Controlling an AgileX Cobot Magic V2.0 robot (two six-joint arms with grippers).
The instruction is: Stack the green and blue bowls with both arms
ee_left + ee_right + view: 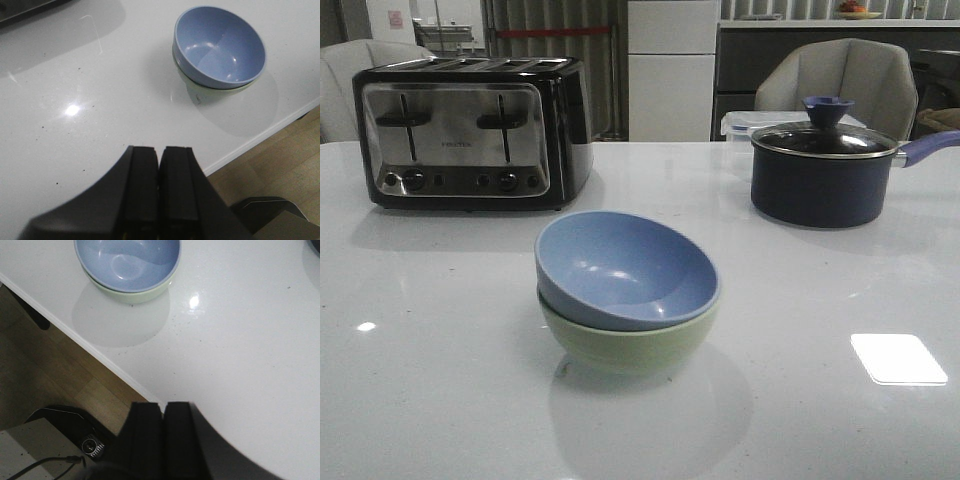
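The blue bowl [620, 268] sits inside the green bowl [630, 346] near the middle of the white table [440, 400]. The blue bowl leans a little, so its open side tips toward the front. Only the rim and lower side of the green bowl show under it.

The left gripper [159, 187] is up over the table, well apart from the bowls. Its two black fingers are pressed together and hold nothing. The right gripper [162, 435] is also up over the table near its edge, well apart from the bowls. Its fingers are pressed together too, with nothing in them.

Behind the bowls on the left stands a shiny black and silver toaster [470, 130]. It has small writing on the front, but it is too tiny to read. On the right stands a dark blue saucepan [825, 175] with a glass lid [825, 138] and a blue knob. A clear plastic box [740, 125] is just behind the pan.
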